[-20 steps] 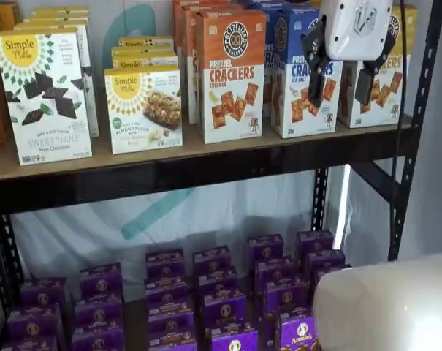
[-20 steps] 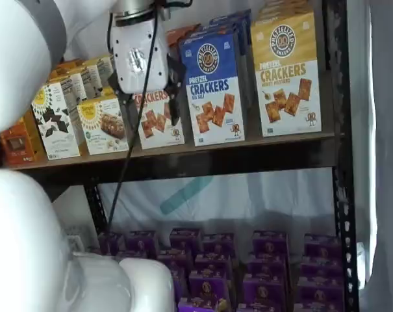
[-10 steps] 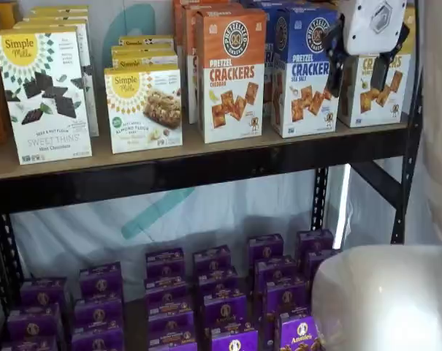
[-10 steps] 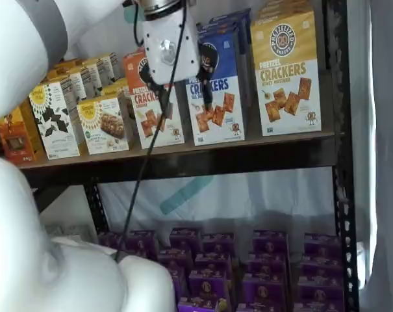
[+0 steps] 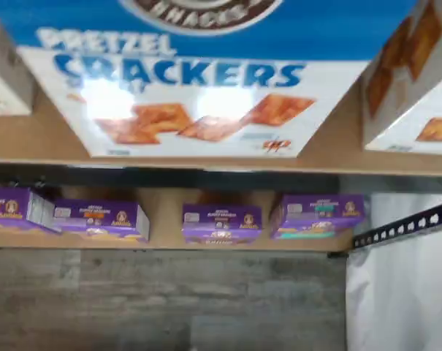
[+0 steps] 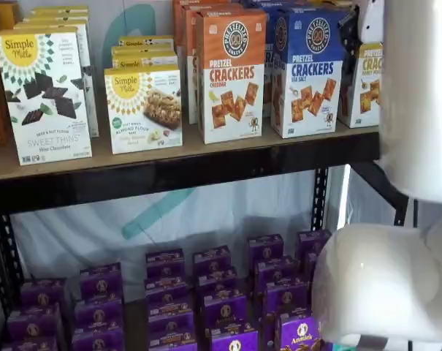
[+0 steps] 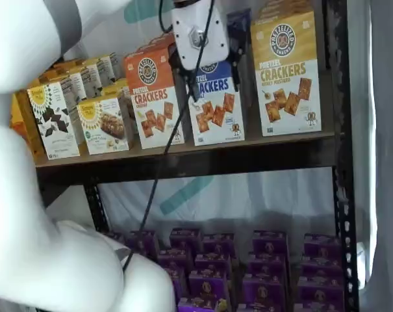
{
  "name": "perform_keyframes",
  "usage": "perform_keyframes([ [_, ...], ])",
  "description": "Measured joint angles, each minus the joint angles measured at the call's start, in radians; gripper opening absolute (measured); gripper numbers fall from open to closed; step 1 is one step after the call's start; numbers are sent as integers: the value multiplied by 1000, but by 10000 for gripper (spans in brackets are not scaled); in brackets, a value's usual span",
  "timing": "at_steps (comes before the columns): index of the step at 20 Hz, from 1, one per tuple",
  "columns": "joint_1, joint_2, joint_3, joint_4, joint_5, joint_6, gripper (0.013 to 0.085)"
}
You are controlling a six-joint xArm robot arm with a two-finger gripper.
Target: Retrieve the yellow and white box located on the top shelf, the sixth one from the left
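Observation:
The yellow and white box [image 7: 287, 71] stands at the right end of the top shelf [image 7: 280, 155], mustard top, white below, brown crackers pictured. In a shelf view only its left part [image 6: 365, 80] shows, behind my white arm. My gripper [image 7: 208, 75] hangs in front of the blue-topped cracker box [image 7: 215, 107], just left of the yellow box and not touching it. Its black fingers stand apart and hold nothing. The wrist view faces the blue box [image 5: 199, 80]; a slice of a cracker box [image 5: 414, 88] shows beside it.
An orange-topped cracker box [image 7: 152, 97] and Simple Mills boxes [image 6: 44, 95] stand further left on the shelf. Small purple boxes [image 7: 267, 266] fill the level below. A black upright [image 7: 339, 162] stands right of the yellow box. My arm [image 6: 418, 102] covers the shelf's right end.
The gripper has moved right along the top shelf, from in front of the orange box to the blue box. The arm now hides most of the yellow box in one shelf view.

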Motion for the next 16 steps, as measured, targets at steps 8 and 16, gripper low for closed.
perform_keyframes([
  [8, -113, 90, -77, 55, -52, -106, 850],
  [16, -176, 162, -158, 80, -50, -165, 850],
])
